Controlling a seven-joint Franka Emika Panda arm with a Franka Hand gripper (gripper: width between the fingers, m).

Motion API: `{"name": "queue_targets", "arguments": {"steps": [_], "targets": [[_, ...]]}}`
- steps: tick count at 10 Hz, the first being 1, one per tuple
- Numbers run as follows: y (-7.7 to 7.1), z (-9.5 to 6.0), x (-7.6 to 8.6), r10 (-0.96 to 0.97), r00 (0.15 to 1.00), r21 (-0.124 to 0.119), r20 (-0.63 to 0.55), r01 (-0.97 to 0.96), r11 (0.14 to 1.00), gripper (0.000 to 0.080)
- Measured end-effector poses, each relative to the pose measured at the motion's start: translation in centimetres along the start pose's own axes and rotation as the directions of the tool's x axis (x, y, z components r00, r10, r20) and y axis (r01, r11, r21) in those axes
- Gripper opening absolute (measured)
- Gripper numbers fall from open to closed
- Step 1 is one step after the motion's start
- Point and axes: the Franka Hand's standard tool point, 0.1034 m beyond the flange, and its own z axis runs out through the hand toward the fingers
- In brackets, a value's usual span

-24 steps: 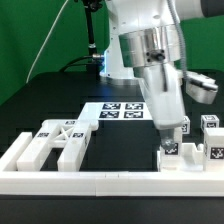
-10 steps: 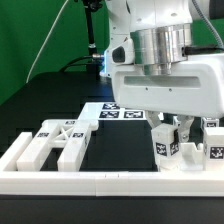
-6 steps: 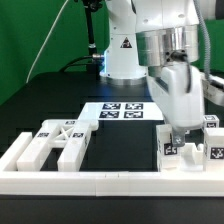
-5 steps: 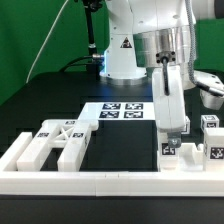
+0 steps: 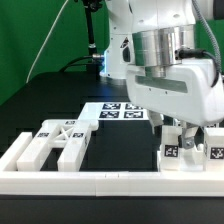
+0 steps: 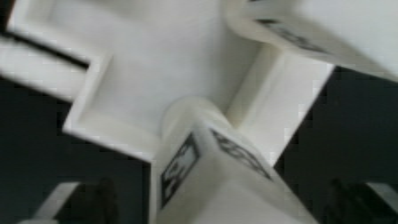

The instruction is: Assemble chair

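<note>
The chair's loose white parts lie on the black table. At the exterior view's left is the cross-braced piece (image 5: 55, 143). At its right, tagged legs (image 5: 172, 150) stand upright against the front rail, with another tagged block (image 5: 214, 150) beside them. My gripper (image 5: 185, 132) hangs low over those right-hand parts. In the wrist view a white tagged leg (image 6: 214, 170) runs up between the two fingers (image 6: 63, 203), and a dark gap shows on each side of it. The gripper (image 6: 214, 208) is open around the leg and does not touch it.
The marker board (image 5: 120, 110) lies flat mid-table behind the parts. A low white border rail (image 5: 100, 182) runs along the front edge. The arm's white base (image 5: 120, 55) stands at the back, with cables and a green backdrop behind it.
The wrist has swung round and now faces the camera broadside again. The jaws have closed, begun to open again and let go of the tagged leg, which stays upright at the right.
</note>
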Motion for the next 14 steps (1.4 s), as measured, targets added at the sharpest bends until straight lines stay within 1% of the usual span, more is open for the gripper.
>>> {"name": "queue_targets", "arguments": {"steps": [1, 2, 3, 4, 5, 6, 7, 8, 9, 10, 11, 13, 14], "targets": [[0.4, 0.1, 0.0, -0.157, 0.988, -0.005, 0.003, 0.157, 0.988, 0.063], [0.6, -0.1, 0.2, -0.164, 0.986, 0.01, -0.023, 0.164, 0.986, 0.063], [0.8, 0.0, 0.2, -0.264, 0.964, -0.001, -0.026, 0.264, 0.964, 0.0646], [0.7, 0.0, 0.3, -0.381, 0.924, -0.014, -0.028, 0.381, 0.924, 0.0646], [-0.2, 0.0, 0.5, -0.613, 0.789, -0.054, -0.038, 0.611, 0.79, 0.0649], [-0.7, 0.0, 0.2, -0.703, 0.71, -0.063, -0.036, 0.701, 0.711, 0.0649], [-0.7, 0.1, 0.2, -0.674, 0.738, -0.058, -0.037, 0.672, 0.739, 0.0649], [-0.7, 0.1, 0.2, -0.666, 0.745, -0.058, -0.038, 0.664, 0.745, 0.0649], [-0.7, 0.1, 0.2, -0.615, 0.787, -0.054, -0.041, 0.613, 0.788, 0.0517], [-0.7, 0.1, 0.2, -0.541, 0.84, -0.05, -0.046, 0.539, 0.841, 0.0317], [-0.5, 0.2, 0.3, -0.515, 0.856, -0.052, -0.047, 0.513, 0.857, 0.0292], [-0.4, 0.2, 0.5, -0.34, 0.939, -0.043, -0.055, 0.338, 0.94, 0.0292], [0.0, 0.2, 0.4, -0.088, 0.995, -0.04, -0.038, 0.086, 0.995, 0.0292]]}}
